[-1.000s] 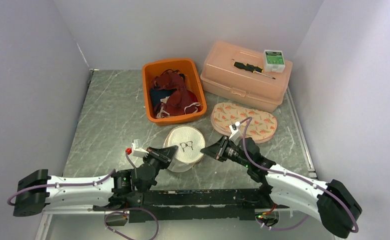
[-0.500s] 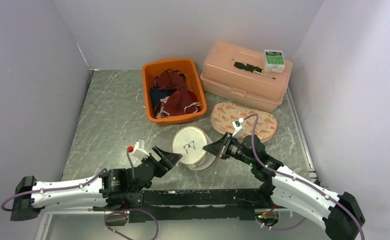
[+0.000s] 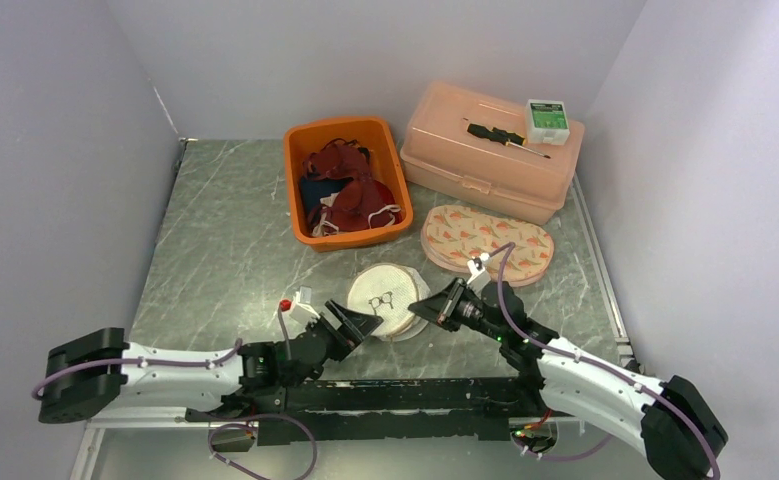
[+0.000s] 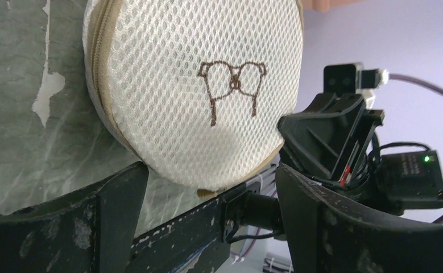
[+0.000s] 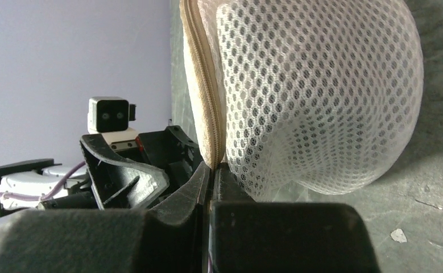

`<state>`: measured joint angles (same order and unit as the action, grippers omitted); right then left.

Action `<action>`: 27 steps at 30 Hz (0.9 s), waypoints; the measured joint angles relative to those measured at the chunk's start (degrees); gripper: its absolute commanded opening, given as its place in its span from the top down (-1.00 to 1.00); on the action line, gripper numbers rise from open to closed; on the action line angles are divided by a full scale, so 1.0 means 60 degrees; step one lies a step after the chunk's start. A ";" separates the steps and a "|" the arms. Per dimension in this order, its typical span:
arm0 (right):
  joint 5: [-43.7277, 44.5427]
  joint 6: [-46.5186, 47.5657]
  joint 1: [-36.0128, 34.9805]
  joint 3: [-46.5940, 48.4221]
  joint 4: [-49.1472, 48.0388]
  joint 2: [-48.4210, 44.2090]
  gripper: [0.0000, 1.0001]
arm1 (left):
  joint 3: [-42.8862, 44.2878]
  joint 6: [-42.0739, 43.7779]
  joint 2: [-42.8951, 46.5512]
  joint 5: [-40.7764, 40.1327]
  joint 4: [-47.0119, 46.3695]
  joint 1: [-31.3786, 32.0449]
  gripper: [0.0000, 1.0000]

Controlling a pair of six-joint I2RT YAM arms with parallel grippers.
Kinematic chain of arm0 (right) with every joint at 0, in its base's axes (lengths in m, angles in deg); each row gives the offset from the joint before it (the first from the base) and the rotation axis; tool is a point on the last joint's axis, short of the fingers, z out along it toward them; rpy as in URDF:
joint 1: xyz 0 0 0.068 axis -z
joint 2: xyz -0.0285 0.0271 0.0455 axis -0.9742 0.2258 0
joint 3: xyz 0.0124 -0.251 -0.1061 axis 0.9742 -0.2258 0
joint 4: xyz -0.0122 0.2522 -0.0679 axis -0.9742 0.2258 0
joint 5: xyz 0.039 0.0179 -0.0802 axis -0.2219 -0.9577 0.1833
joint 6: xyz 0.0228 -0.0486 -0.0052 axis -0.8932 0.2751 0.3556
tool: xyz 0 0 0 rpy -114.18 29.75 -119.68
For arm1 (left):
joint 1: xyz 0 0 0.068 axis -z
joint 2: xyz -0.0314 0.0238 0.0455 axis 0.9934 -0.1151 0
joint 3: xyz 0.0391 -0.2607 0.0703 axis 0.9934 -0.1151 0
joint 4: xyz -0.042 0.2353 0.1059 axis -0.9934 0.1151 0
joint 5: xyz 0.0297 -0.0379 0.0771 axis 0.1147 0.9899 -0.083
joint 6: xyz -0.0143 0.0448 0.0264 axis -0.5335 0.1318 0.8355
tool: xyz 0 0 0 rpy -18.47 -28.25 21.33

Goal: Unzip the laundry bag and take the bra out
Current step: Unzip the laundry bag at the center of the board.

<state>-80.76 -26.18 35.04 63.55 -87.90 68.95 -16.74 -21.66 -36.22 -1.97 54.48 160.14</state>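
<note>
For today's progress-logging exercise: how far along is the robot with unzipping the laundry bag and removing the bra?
Done: nothing visible; the laundry bag looks zipped shut. In hand: the right gripper is pinched shut on the bag's zip seam, and the left gripper is open beside it. Left: unzipping and pulling out the bra.

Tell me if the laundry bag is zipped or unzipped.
Zipped, as far as visible: the zip runs closed along the bag's rim in both wrist views, with no gap.

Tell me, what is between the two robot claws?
The round white mesh laundry bag, in the top view. The right gripper is pinched shut on its zipper edge; the left gripper sits open at its other side.
</note>
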 measured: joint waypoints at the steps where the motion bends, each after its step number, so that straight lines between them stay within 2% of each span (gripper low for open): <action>1: 0.0033 -0.0135 0.0000 -0.0127 -0.0076 -0.0066 1.00 | -0.0022 -0.0113 -0.0277 -0.0015 -0.0324 -0.0004 -0.69; 8: 0.0273 -0.0776 0.0076 -0.0747 -0.0226 -0.0393 1.00 | -0.0055 -0.0951 -0.2146 -0.0219 -0.1621 -0.0058 -0.46; 14: 0.0324 -0.0831 0.0091 -0.0747 -0.0215 -0.0517 1.00 | 0.0069 -0.1738 -0.2579 -0.0390 -0.1395 -0.0495 0.01; 21: 0.0423 -0.0423 0.0175 -0.0718 0.0364 -0.0776 1.00 | 0.0583 -0.1446 -0.2444 -0.0382 -0.1195 -0.0951 0.58; 22: 0.0452 -0.0244 0.0178 -0.0645 0.0608 -0.0860 0.65 | 0.0608 -0.1384 -0.2393 -0.0379 -0.1144 -0.0962 0.75; 23: 0.0463 -0.0036 0.0178 -0.0539 0.0845 -0.0903 0.40 | 0.0619 -0.1322 -0.2339 -0.0361 -0.1096 -0.0976 0.85; 25: 0.0488 0.0386 0.0186 -0.0222 0.1344 -0.0918 -0.21 | 0.0627 -0.1228 -0.2277 -0.0313 -0.1067 -0.1020 0.94; 27: 0.0528 0.0914 0.0186 0.0211 0.1905 -0.0914 -0.39 | 0.0652 -0.1144 -0.2186 -0.0251 -0.1005 -0.1056 0.95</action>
<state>-77.59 -20.69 36.16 64.82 -76.47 63.46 -12.83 -28.53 -49.33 -3.48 48.45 153.80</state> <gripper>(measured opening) 0.538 0.051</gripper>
